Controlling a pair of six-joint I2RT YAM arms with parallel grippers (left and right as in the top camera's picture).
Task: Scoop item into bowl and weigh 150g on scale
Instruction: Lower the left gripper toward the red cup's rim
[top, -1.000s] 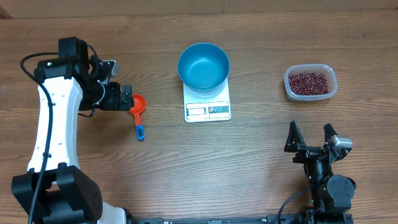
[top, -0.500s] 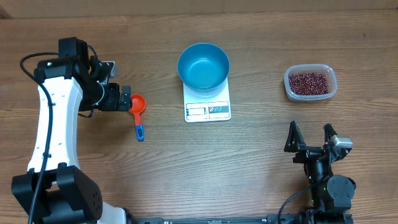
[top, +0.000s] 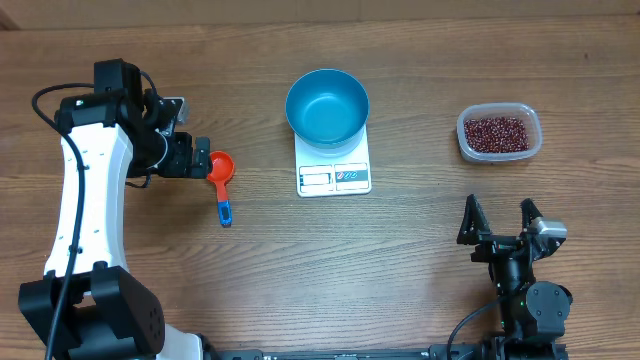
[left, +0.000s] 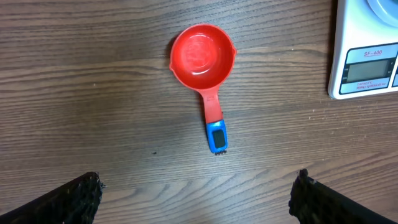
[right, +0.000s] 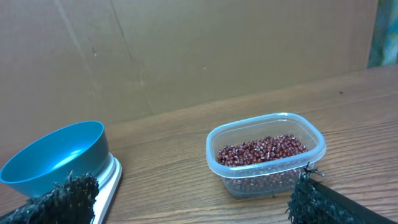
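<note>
Hovering my left gripper (left: 196, 198) above the red scoop (left: 203, 68), I am holding its fingers spread wide with nothing between them. The scoop is lying flat on the table (left: 74, 93), untouched. My right gripper (top: 497, 214) is gaping and empty too, waiting near my own edge of the table, well apart from everything.

I am judging the task to be at its first step, which is getting hold of the scoop. The blue bowl (top: 327, 105) is sitting empty on the white scale (top: 335, 176). All the beans (top: 497, 131) are lying in the clear tub (top: 500, 158) on the right side, well apart from the scale. As I am reading it, the next move calls for lowering my left fingers astride the thin handle and closing on it squarely, so the cup is not tipping. After that comes a long carry past the bowl to the tub.

My left wrist camera is showing me the scoop's empty cup and the blue tip of its handle pointing back toward me, plus a corner of the scale. It is missing the beans entirely. My right wrist camera is giving a side look at the tub, partly filled, and at the bowl perched on the scale, but no scoop. Only the overhead view is laying out all of these together.
</note>
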